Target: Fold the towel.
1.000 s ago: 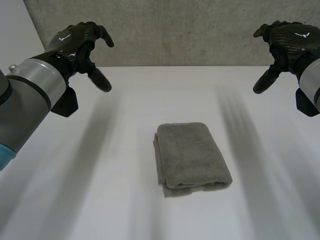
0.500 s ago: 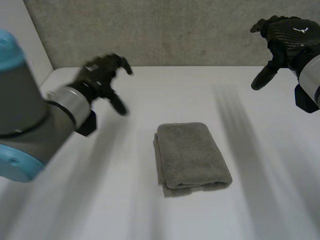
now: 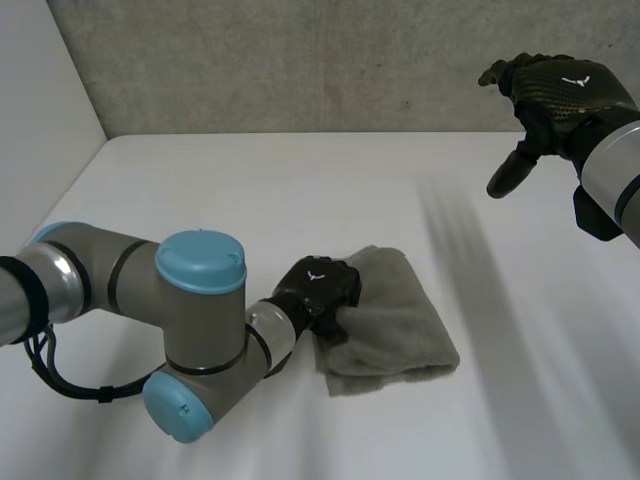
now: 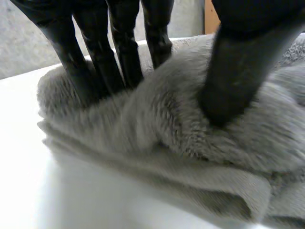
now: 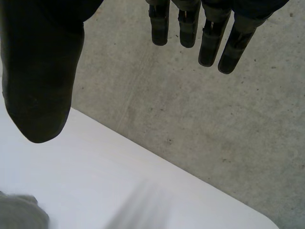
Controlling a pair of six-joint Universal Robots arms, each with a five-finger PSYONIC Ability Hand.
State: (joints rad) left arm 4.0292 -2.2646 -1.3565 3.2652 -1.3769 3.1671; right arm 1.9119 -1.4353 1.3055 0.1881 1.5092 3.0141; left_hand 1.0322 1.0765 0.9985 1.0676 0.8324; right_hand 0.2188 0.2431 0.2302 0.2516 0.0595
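I see the white table (image 3: 300, 190) across most of the head view, with a grey concrete wall (image 3: 300, 60) behind its far edge. My left arm (image 3: 190, 320) lies bent low over the near left part of the table, its elbow close to the surface. The grey towel (image 3: 405, 320) sits near the middle of the table, folded into a thick pad, and its left side is rumpled. My left hand (image 3: 318, 290) is on that left edge of the towel. In the left wrist view its fingers (image 4: 95, 67) dig into the pile from one side and the thumb (image 4: 236, 76) presses from the other, with a ridge of cloth pinched up between them. My right hand (image 3: 550, 95) hangs in the air over the far right of the table, well apart from the towel. It holds nothing, and in its own wrist view the fingers are loosely spread, away from the thumb.
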